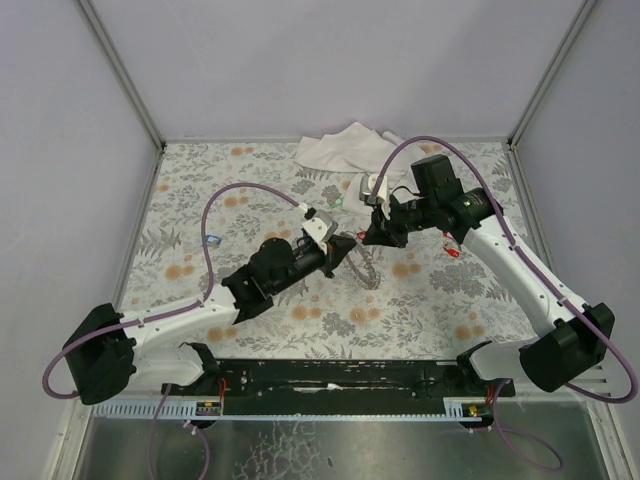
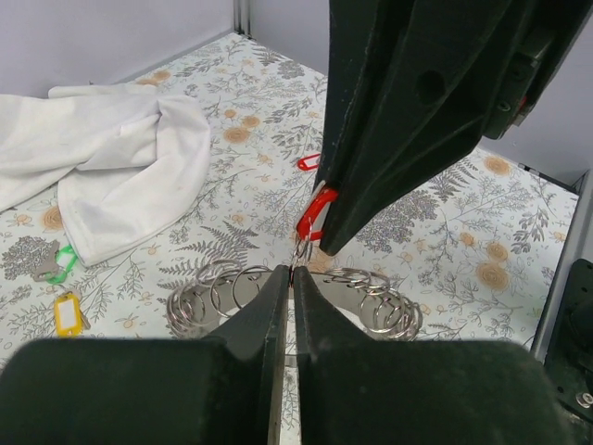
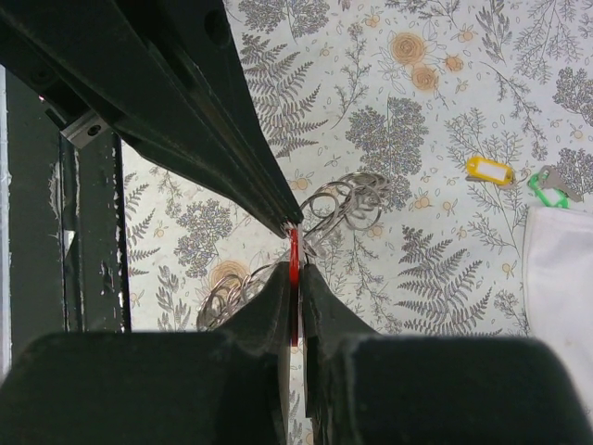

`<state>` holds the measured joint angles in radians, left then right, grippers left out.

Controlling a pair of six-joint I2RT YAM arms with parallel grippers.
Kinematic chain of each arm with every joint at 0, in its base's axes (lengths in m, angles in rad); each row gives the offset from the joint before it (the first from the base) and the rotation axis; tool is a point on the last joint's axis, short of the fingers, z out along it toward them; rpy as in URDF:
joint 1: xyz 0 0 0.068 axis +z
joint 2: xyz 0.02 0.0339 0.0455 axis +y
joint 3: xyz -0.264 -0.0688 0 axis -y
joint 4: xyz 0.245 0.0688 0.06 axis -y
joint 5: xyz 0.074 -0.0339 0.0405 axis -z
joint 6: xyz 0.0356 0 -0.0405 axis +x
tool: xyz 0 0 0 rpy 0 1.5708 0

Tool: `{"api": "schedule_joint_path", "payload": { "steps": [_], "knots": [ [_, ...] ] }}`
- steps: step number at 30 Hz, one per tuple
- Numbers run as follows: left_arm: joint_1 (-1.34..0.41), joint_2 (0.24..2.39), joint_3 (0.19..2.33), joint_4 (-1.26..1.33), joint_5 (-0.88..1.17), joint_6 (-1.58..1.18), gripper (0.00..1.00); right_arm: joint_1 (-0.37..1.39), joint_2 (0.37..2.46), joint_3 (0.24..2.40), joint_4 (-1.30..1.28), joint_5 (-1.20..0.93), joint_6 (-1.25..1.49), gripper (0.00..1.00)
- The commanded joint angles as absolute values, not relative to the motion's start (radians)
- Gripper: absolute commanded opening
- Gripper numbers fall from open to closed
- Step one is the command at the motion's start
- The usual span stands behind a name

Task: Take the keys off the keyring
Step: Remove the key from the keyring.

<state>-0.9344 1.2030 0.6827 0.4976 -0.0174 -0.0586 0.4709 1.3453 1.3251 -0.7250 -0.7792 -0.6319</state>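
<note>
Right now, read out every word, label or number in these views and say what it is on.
No text can be read in any view.
Yellow tag: white insert, too small to tell if written on.
Green tag, red tag, ring chain: no marks visible.

Shiny silvery metal keyring point(image 2: 196, 301), glossy red plastic tag point(image 2: 316, 211), matt white cloth point(image 2: 120, 158).
</note>
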Motion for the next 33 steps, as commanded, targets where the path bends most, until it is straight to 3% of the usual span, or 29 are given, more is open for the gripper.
{"api": "schedule_joint_path", "payload": {
  "steps": [1,20,29,33],
  "knots": [
    [-0.925,1.176,0.661,0.572,0.011,-0.018,0.0,0.456,1.315,1.351,-0.725,-0.843,-0.639,0.0],
    [-0.893,1.1,0.521,0.737,0.053,-0.019,0.0,0.392,1.37,1.345,-0.752,-0.924,-0.664,0.0],
    [-0.885,1.174,0.516,0.767,0.192,-0.039,0.0,0.391,1.327,1.34,-0.741,-0.988,-0.659,0.0],
    [-0.886,1.192,0.505,0.82,0.187,-0.053,0.1,0.393,1.334,1.333,-0.741,-0.974,-0.667,0.0]
  ]
}}
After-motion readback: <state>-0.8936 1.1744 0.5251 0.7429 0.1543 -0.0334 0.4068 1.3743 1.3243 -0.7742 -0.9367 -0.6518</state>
